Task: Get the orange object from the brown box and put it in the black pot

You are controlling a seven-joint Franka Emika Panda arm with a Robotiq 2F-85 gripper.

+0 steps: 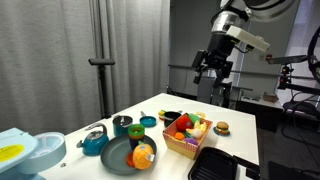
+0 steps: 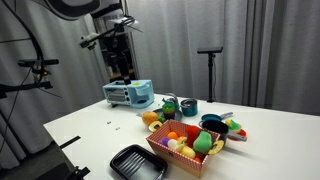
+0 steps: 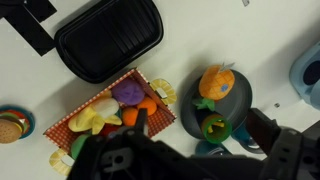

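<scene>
The claw (image 1: 213, 70) hung high above the tabletop (image 1: 240, 118), seemingly empty, its fingers fully open, likely surveying. The orange object (image 3: 148, 106) lay in the brown box (image 3: 88, 100), with the black pot (image 1: 122, 125) farther left.

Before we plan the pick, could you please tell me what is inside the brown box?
The wrist view shows the brown box holding the orange object plus purple and yellow toy pieces. The gripper hides its lower corner, and anything under the pile is covered.
</scene>
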